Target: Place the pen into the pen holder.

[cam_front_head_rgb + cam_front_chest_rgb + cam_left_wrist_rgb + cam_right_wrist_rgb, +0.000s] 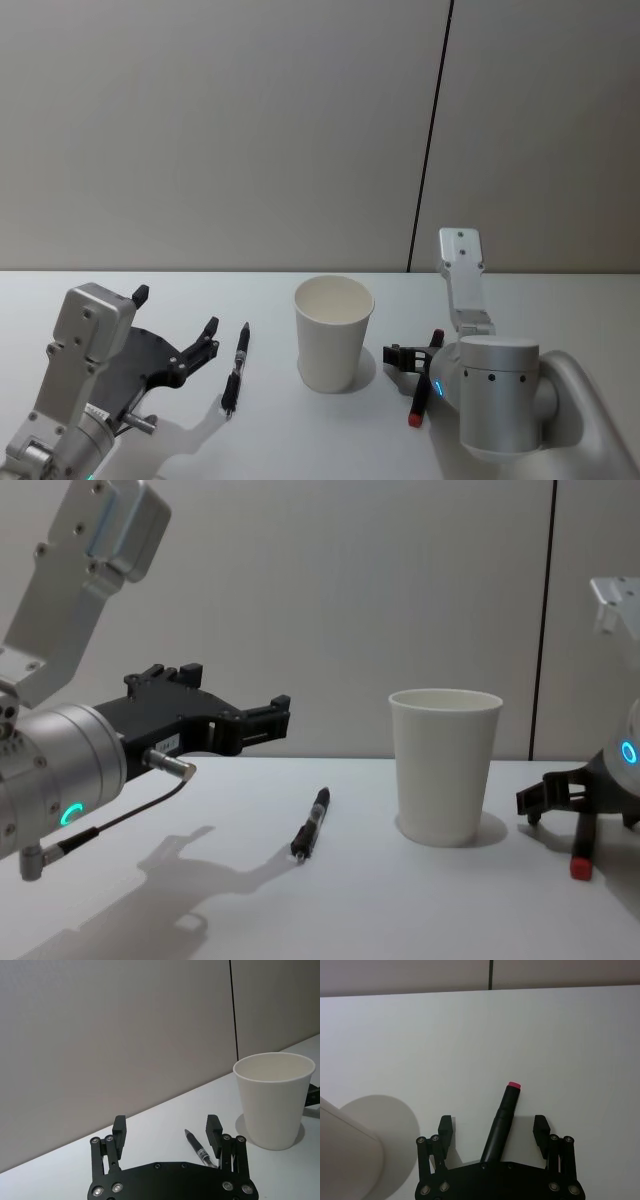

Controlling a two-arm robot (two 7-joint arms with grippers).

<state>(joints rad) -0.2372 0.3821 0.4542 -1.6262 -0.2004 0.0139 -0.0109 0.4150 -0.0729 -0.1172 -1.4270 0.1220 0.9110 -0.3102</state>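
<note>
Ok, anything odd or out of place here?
Nothing spilled or damaged; the pen holder stands upright. One oddity: two pens. A black pen lies left of it near the open left gripper, and a red-tipped pen lies right of it inside the open right gripper.

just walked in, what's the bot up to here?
Nothing is gripped. The white paper cup stands upright, empty, mid-table. The left gripper hovers open beside a black pen lying left of the cup. The right gripper sits low right of the cup, fingers open either side of a red-tipped marker on the table.
</note>
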